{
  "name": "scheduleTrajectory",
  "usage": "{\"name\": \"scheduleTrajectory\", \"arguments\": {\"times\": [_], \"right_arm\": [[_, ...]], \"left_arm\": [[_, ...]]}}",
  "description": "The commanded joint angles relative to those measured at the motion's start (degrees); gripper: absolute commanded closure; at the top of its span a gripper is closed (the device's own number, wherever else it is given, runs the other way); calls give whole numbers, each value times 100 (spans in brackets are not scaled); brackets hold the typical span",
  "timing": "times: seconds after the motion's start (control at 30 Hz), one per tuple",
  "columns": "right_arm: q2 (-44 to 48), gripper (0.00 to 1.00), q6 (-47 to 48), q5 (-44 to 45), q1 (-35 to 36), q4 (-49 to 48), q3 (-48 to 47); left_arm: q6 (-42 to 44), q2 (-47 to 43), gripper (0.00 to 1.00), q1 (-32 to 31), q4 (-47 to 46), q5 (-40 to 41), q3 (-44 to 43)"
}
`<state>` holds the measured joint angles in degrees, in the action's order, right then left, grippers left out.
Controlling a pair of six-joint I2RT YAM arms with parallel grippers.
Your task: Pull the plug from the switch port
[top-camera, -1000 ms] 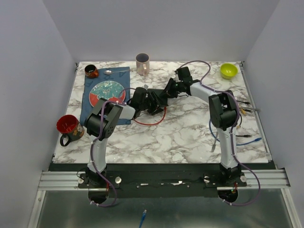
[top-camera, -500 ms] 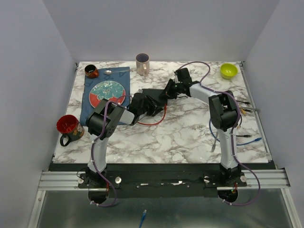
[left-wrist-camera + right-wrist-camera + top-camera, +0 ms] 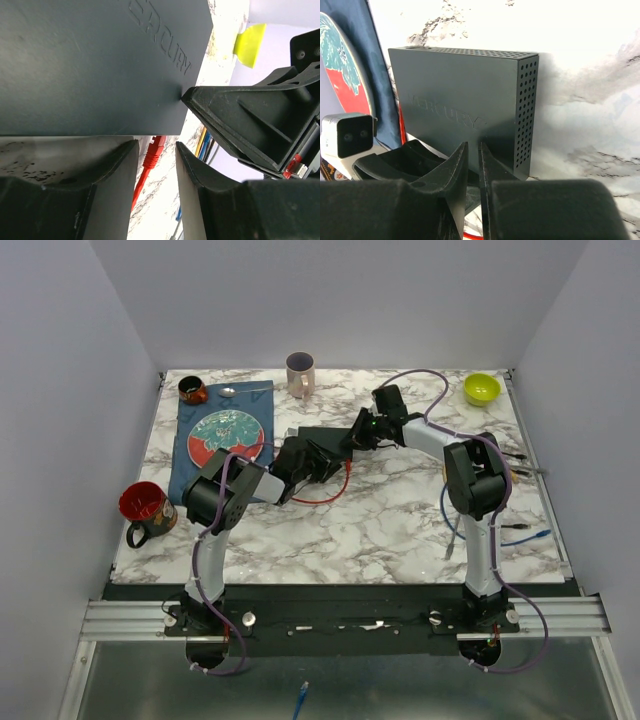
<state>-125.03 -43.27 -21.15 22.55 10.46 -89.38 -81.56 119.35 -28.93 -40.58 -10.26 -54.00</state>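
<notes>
From above, the switch (image 3: 455,90) is partly covered by the two grippers and shows as a broad dark patch between them. It lies in the far half of the desk (image 3: 400,530), a little left of centre, just beside the right edge of the blue cloth (image 3: 379,75). Its socket edge appears in no view. In the left wrist view the head of the red plug (image 3: 155,152) disappears behind the box's lower edge, so the joint itself is hidden. The red cable (image 3: 335,488) loops out toward the near edge. Close up, the box is flat, matte and dark charcoal, with MERCURY embossed on its broad face. Rows of small round holes run down one short end and along the far rim. The left gripper (image 3: 156,144) has its fingers part-way open on either side of the plug, with a sliver of gap at each side. They do not pinch it. The right gripper (image 3: 472,147) has its fingers drawn almost together with nothing in the thin slit between, and one tip touches the edge of the box's broad face.
</notes>
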Motion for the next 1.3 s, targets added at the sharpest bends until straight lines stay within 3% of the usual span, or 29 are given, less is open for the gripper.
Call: {"name": "scheduleTrajectory", "arguments": {"times": [0.0,0.37,0.8,0.93,1.07,1.27], "right_arm": [[-56,78,161,383,39,211,211],[-39,79,204,453,39,255,228],[-56,80,266,515,39,281,237],[-56,80,248,515,39,273,246],[-56,80,257,506,39,273,246],[-56,80,266,515,39,281,237]], "left_arm": [[61,159,51,-122,112,262,-111],[70,378,54,-218,252,385,-410],[79,422,66,-236,384,385,-454],[87,449,65,-236,314,280,-445],[96,493,55,-236,243,104,-401],[166,431,53,-227,217,77,-234]]}}
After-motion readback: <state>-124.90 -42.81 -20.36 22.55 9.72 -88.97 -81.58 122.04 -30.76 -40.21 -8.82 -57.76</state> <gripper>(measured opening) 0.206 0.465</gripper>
